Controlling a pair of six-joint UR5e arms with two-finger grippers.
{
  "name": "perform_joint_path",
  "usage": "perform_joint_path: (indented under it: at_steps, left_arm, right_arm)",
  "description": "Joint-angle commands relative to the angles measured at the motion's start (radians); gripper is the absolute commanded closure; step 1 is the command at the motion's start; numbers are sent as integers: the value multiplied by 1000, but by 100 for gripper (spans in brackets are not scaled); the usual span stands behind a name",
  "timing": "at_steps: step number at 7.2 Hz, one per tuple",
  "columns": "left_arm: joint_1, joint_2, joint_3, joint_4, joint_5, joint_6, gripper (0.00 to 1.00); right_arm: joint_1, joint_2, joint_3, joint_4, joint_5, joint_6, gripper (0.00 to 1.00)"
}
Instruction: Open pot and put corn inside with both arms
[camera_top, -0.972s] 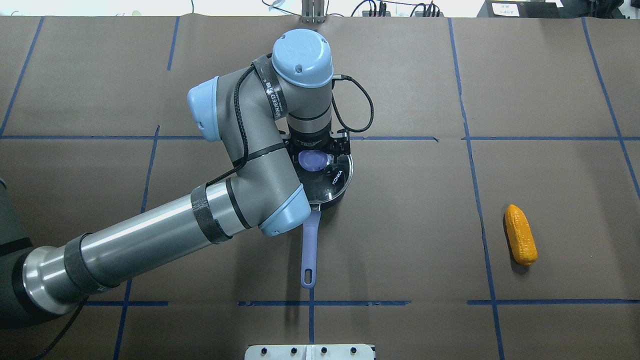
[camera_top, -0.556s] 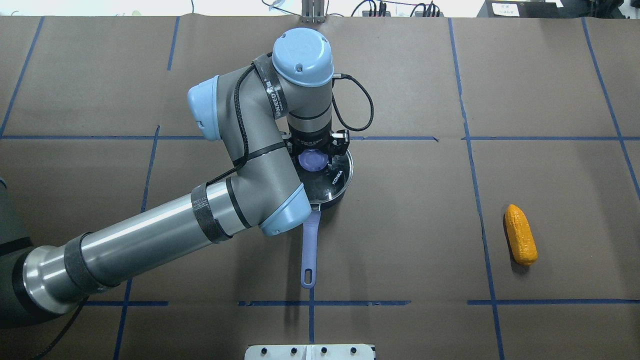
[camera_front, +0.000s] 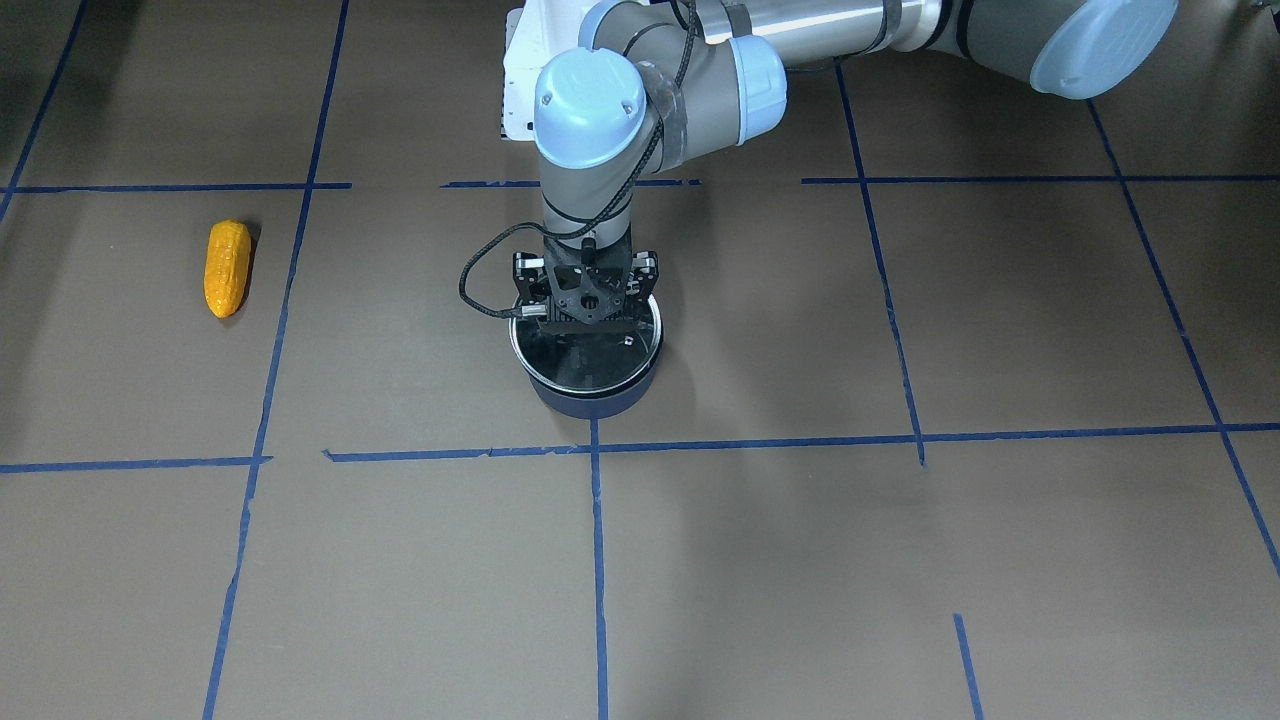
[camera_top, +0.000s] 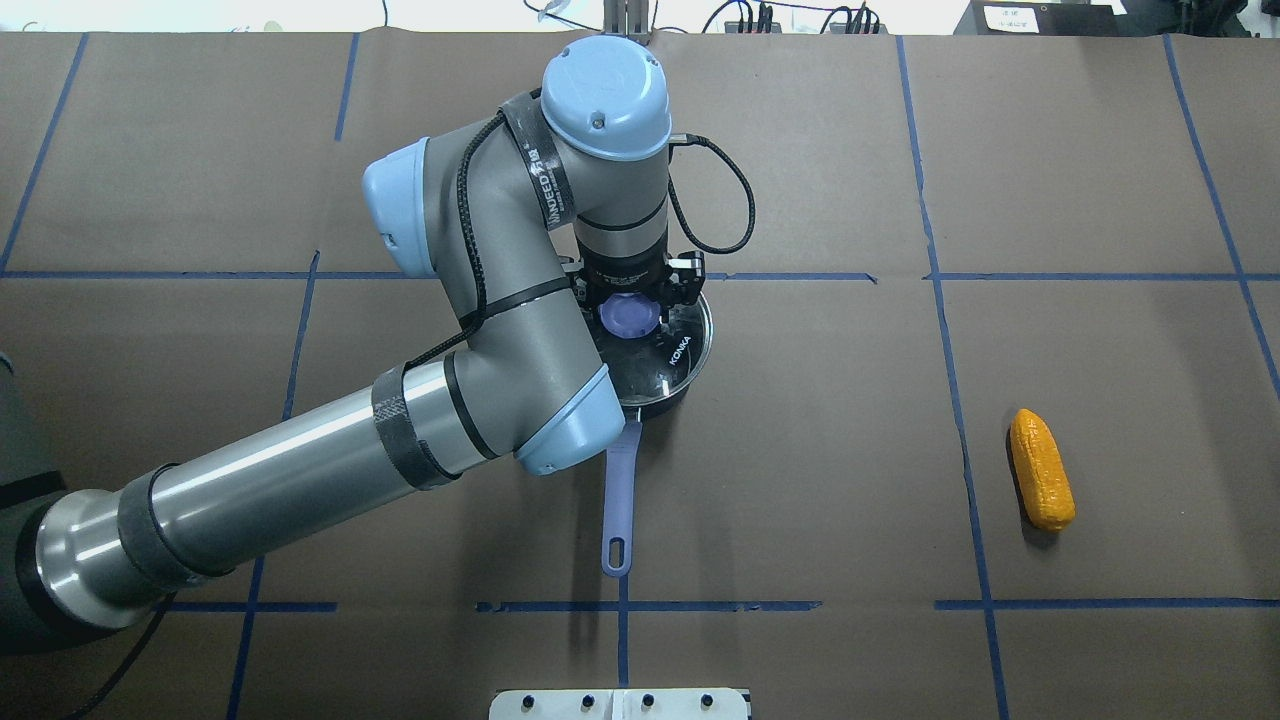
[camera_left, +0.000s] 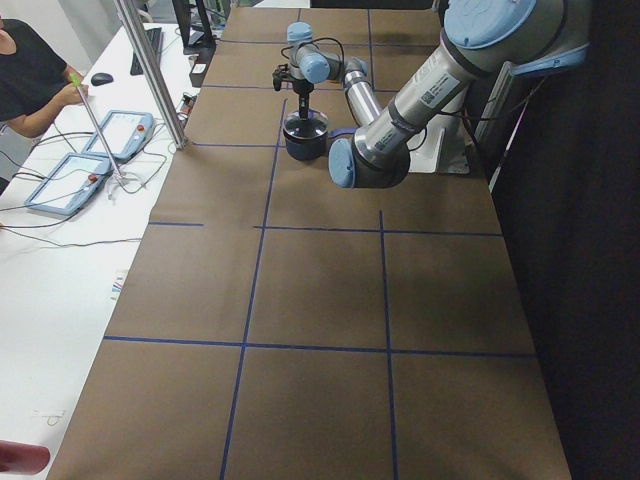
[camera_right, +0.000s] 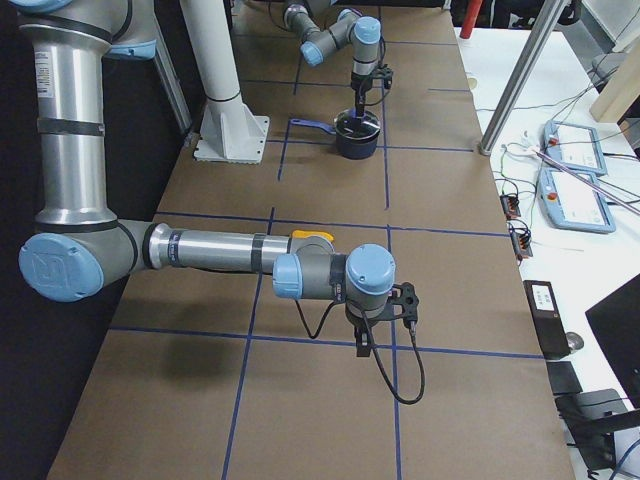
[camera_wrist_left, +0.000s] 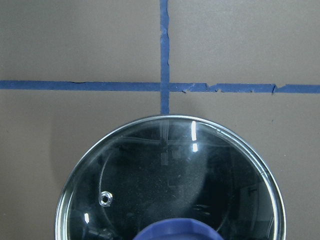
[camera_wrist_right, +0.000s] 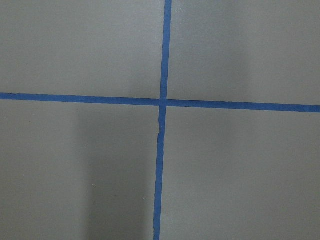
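Note:
The dark navy pot (camera_top: 668, 400) stands at mid-table, its lavender handle (camera_top: 619, 490) pointing toward the robot. My left gripper (camera_top: 632, 314) comes straight down and is shut on the blue knob (camera_top: 630, 320) of the glass lid (camera_top: 688, 345), which sits at or just above the pot's rim (camera_front: 595, 398). The left wrist view shows the lid (camera_wrist_left: 170, 175) and the knob's edge (camera_wrist_left: 180, 232). The orange-yellow corn (camera_top: 1041, 483) lies far to the right in the top view, far to the left in the front view (camera_front: 227, 268). My right gripper (camera_right: 385, 335) hovers over bare table near the corn; I cannot tell whether it is open.
Brown paper with blue tape lines covers the table (camera_top: 850, 180). The white robot base (camera_top: 620, 704) is at the near edge, with its pillar (camera_right: 225, 90) in the right side view. Teach pendants and cables lie on the white desk (camera_right: 580, 180) beyond the far edge.
My left gripper's fingers have closed on the lid knob. The wrist has then risen a little, and the lid has shifted slightly with it. The corn has not moved.

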Motion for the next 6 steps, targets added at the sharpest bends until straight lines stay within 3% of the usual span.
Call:
perform_joint_path:
  at_steps: [1,6]
  left_arm:
    - [-7,9,-86,87,0,0,77]
    - [-91,326,-407,110,-6,113,78]
  right_arm:
    - [0,0,2,0,1,3,1]
    - [0,5,3,0,1,6,0]
